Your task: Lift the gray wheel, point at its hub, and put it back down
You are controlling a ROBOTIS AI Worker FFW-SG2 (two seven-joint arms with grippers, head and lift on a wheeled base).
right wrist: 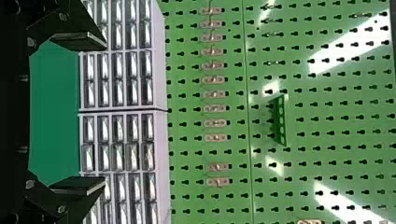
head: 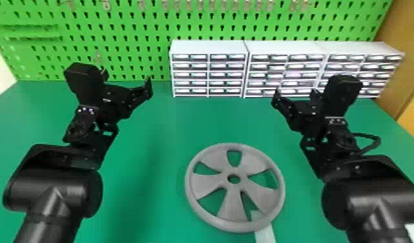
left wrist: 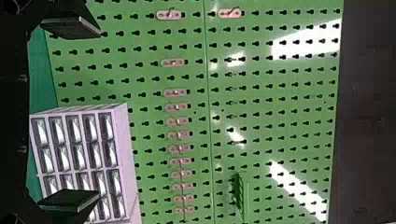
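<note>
Gray wheel (head: 232,203) lies flat on a green bench (head: 173,122), well forward of its back edge, where white drawer cabinets (head: 209,47) stand before a green pegboard (head: 125,29). Left gripper (head: 127,79) and right gripper (head: 295,93) are raised on either side, farther back than the wheel, fingers spread, both empty.

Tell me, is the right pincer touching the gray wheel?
Apart. The head view shows it: a wide stretch of green table lies between the right pincer and the gray wheel.
</note>
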